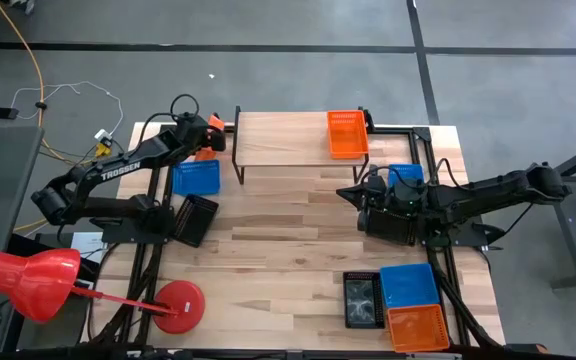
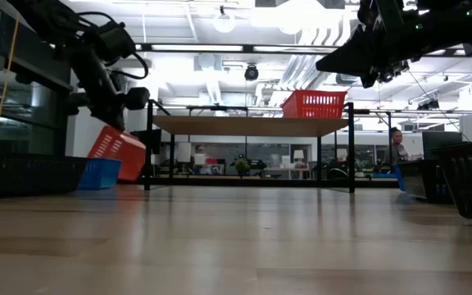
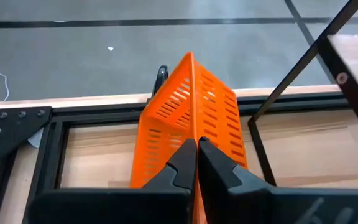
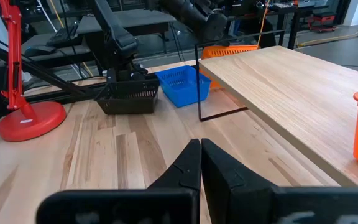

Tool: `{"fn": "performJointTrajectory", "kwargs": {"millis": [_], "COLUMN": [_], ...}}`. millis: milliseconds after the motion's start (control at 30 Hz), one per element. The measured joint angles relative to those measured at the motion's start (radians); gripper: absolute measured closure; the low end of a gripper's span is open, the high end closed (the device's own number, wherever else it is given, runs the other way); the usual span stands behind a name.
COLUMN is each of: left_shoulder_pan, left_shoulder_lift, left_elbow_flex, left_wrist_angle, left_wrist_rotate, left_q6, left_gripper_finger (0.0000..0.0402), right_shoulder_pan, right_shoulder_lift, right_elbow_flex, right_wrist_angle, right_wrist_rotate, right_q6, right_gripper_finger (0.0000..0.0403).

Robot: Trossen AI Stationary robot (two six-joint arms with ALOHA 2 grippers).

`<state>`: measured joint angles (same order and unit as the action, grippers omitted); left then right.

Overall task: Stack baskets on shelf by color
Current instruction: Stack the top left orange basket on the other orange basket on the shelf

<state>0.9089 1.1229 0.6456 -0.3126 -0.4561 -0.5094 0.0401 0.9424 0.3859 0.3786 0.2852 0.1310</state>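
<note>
High view shows the left claw clamped on an orange basket, tilted beside the shelf; next, let go of it. Right claw waits, pinched closed.

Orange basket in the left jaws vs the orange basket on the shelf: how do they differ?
Pose: the held orange basket hangs tilted on edge, while the shelf basket sits flat, open side up. Support: the left gripper is clamped on the held one's wall beside the shelf's left end; the other rests free on the shelf, at its right end. Both are orange mesh trays, seemingly alike in size.
</note>
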Motion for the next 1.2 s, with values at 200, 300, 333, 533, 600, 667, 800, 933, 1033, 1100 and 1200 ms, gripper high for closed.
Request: {"fn": "performJointTrajectory", "kwargs": {"millis": [200, 300, 333, 533, 600, 667, 800, 933, 1033, 1100, 1200], "left_shoulder_pan": [-0.018, -0.039, -0.049, -0.084, -0.093, -0.094, -0.093, -0.093, -0.093, -0.093, -0.083], "left_shoulder_lift": [0.001, 0.007, 0.017, 0.097, 0.128, 0.158, 0.202, 0.212, 0.202, 0.194, 0.188], "left_elbow_flex": [-0.017, -0.028, -0.028, -0.028, -0.029, -0.028, -0.028, -0.028, -0.028, -0.028, -0.028], "left_wrist_angle": [-0.013, -0.013, -0.013, -0.007, -0.004, 0.010, 0.031, 0.042, 0.044, 0.045, 0.044], "left_wrist_rotate": [-0.007, -0.020, -0.025, -0.034, -0.043, -0.054, -0.067, -0.089, -0.124, -0.143, -0.143], "left_q6": [-0.001, -0.011, -0.012, -0.027, -0.036, -0.038, -0.035, -0.014, -0.012, -0.012, -0.011], "left_gripper_finger": [0.0401, 0.0401, 0.0401, 0.0401, 0.0401, 0.0401, 0.0402, 0.0400, 0.0400, 0.0399, 0.0387], "right_shoulder_pan": [0.000, 0.000, 0.000, 0.000, 0.000, 0.000, 0.000, 0.000, 0.000, 0.000, 0.000], "right_shoulder_lift": [0.000, 0.000, 0.000, 0.000, 0.000, 0.000, 0.000, 0.000, 0.000, 0.000, 0.000], "right_elbow_flex": [0.000, 0.000, 0.000, 0.000, 0.000, 0.000, 0.000, 0.000, 0.000, 0.000, 0.000], "right_wrist_angle": [0.000, 0.000, 0.000, 0.000, 0.000, 0.000, 0.000, 0.000, 0.000, 0.000, 0.000], "right_wrist_rotate": [0.000, 0.000, 0.000, 0.000, 0.000, 0.000, -0.004, -0.004, -0.004, -0.004, -0.004], "right_q6": [0.000, 0.000, 0.000, 0.001, 0.003, 0.003, 0.003, 0.003, 0.003, 0.003, 0.003], "right_gripper_finger": [0.0402, 0.0402, 0.0402, 0.0402, 0.0402, 0.0402, 0.0402, 0.0402, 0.0402, 0.0402, 0.0402]}}
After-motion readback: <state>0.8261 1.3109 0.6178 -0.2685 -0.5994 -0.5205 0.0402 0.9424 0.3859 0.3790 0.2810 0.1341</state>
